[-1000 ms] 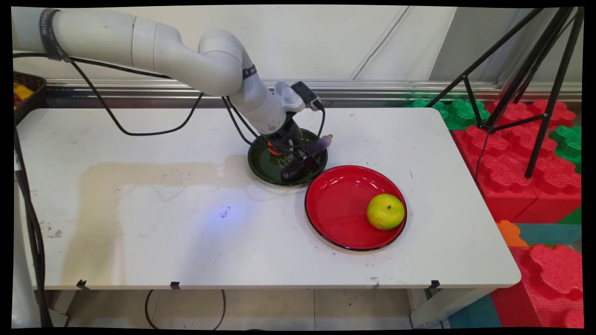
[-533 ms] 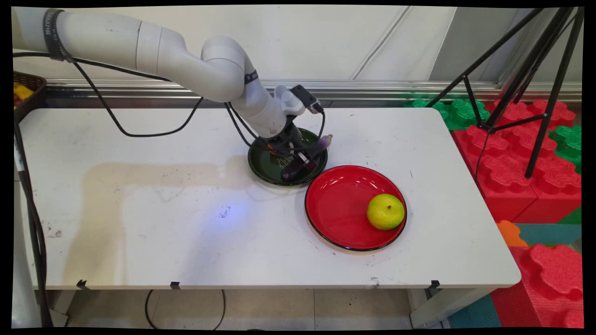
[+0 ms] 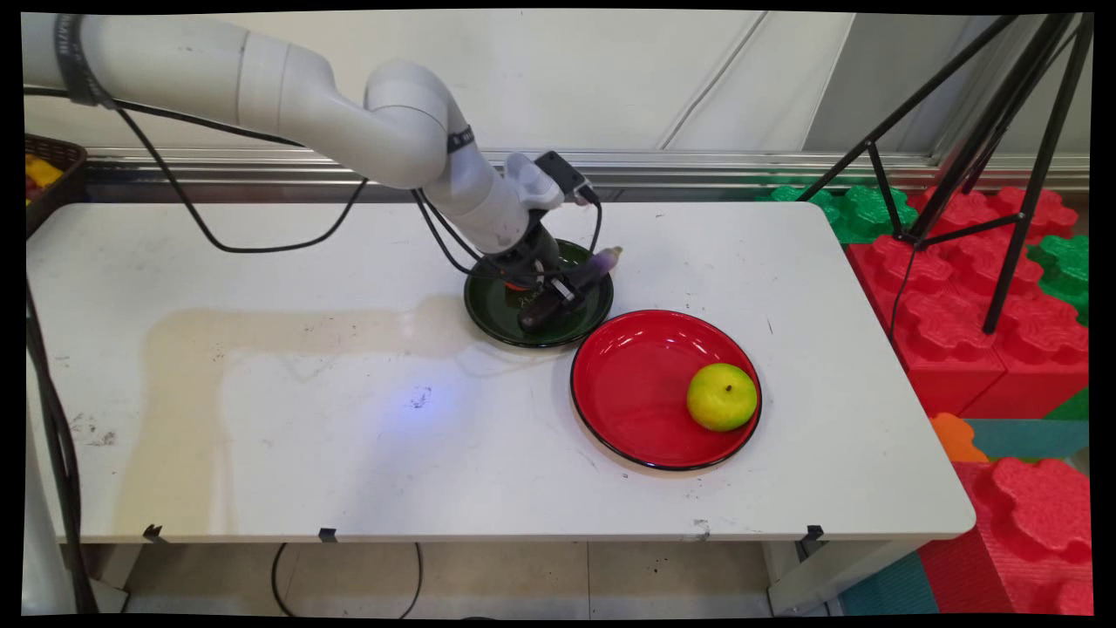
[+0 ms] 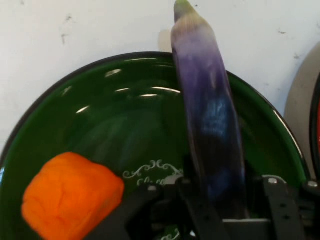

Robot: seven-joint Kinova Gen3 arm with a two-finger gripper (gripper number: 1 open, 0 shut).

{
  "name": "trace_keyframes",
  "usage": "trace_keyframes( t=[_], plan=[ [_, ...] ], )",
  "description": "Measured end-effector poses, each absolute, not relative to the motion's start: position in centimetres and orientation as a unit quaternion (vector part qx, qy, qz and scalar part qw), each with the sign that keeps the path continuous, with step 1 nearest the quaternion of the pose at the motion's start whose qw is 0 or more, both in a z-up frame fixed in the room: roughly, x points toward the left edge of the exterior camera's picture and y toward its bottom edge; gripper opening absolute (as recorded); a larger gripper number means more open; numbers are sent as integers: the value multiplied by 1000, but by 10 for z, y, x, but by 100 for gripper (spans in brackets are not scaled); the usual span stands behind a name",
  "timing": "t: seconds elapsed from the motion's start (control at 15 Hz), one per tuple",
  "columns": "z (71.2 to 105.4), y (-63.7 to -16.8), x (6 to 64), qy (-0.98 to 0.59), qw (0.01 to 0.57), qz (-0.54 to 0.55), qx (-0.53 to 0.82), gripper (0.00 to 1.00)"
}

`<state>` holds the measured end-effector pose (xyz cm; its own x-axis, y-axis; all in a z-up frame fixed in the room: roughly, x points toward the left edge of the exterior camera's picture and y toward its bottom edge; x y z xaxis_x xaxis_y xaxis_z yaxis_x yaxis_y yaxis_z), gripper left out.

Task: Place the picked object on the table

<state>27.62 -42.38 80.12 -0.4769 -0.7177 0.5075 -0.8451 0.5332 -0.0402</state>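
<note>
The gripper [image 3: 551,301] grips the eggplant [image 4: 210,115] and has lifted it slightly off the green plate [image 3: 488,305], beside an orange lump [image 4: 70,192].

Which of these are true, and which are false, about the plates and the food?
1. The long purple eggplant lies in the dark green plate. True.
2. The round yellow-green fruit sits on the green plate. False: it is on the glossy red plate.
3. An orange lump is in the green plate. True.
4. The black gripper hangs above the red plate. False: it is at the eggplant, in the green plate.
</note>
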Motion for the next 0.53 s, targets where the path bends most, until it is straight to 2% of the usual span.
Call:
trace_keyframes(
  t=[0.53],
  plan=[
    [862, -382, 307, -838, 226, 176, 465, 0]
  ],
)
